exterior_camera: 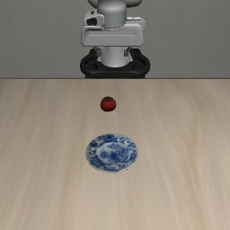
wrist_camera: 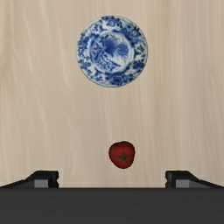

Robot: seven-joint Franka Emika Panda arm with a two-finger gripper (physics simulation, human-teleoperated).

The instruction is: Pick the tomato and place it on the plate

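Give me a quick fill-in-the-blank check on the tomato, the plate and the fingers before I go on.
The tomato lying on the table is ___ in colour.
The round plate bears a white and ___ pattern.
The fingers stand ___, with nothing gripped between them.
Missing words: red; blue; open.

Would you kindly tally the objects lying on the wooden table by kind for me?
small round red tomato: 1
round blue-and-white patterned plate: 1
Total: 2
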